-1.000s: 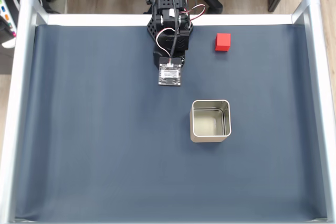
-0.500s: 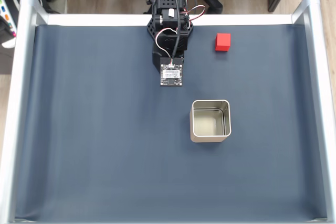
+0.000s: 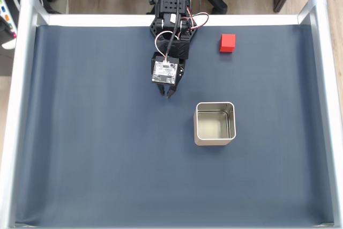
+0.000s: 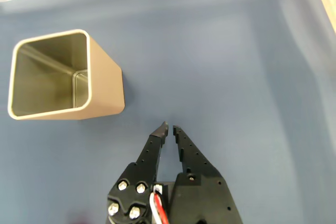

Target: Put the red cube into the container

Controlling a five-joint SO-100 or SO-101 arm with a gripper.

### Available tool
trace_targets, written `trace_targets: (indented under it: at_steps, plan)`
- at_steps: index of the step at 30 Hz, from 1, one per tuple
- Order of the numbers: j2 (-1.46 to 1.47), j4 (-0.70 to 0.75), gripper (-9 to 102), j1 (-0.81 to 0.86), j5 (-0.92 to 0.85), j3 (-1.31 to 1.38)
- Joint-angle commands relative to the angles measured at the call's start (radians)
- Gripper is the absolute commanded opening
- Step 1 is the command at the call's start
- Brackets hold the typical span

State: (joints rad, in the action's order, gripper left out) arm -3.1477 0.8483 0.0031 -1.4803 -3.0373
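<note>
The red cube (image 3: 227, 42) rests on the dark blue mat near the back edge, to the right of the arm in the fixed view. Further forward stands the container (image 3: 196, 125), a square silvery tin with nothing inside; the wrist view has its wall (image 4: 105, 85) at the upper left. My gripper (image 3: 166, 93) hovers over the mat, left of and behind the tin and well left of the cube. Seen from the wrist, the gripper (image 4: 169, 127) points at bare mat with its black jaws nearly touching and nothing between them.
Silver rails border the mat on the left (image 3: 20, 111), right (image 3: 328, 105) and back (image 3: 96, 20). The arm's base (image 3: 172, 4) sits at the back middle. Open mat stretches in front of the tin and to the left.
The arm has reached forward from its folded pose and shifted slightly left. The gripper's tips now stick out past the wrist camera. Cube and tin have not moved.
</note>
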Motion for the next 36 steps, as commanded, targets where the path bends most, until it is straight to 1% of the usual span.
trace_targets:
  at_steps: [1,3,8,14,18,24,28,33,36]
  plan:
    - [0.077,0.003,0,-0.014,0.002,0.161]
    - [0.146,0.057,0,-0.035,-0.014,0.267]
    - [0.256,0.258,0,-0.130,-0.094,0.523]
    - [0.370,0.457,0,-0.299,-0.179,0.741]
    - [0.459,0.606,0,-0.451,-0.183,0.864]
    - [0.578,0.721,0,-0.753,-0.060,0.976]
    - [0.611,0.735,1,-0.988,0.026,0.988]
    - [0.650,0.735,8,-1.164,0.034,0.977]
    - [0.647,0.747,13,-1.232,-0.015,0.948]
